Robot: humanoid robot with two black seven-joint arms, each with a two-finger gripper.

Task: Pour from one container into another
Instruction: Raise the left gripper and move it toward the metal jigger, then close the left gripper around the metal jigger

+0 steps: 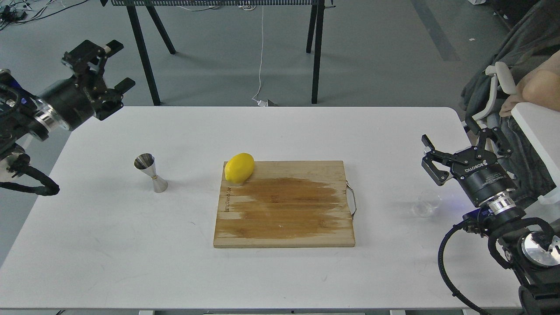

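Observation:
The steel hourglass jigger [151, 172] stands upright on the white table [280, 271], left of the cutting board. The small clear glass cup [427, 204] sits near the table's right edge, just left of my right arm. My right gripper [464, 140] hangs open above and slightly right of the cup, with nothing between its fingers. My left gripper [110, 65] is open and empty, raised over the table's far left corner, well above and behind the jigger.
A wooden cutting board [284, 203] with a wet stain lies in the middle, a yellow lemon [239, 167] on its far left corner. A metal handle [352, 199] sticks out of the board's right side. A chair and a person are at the right.

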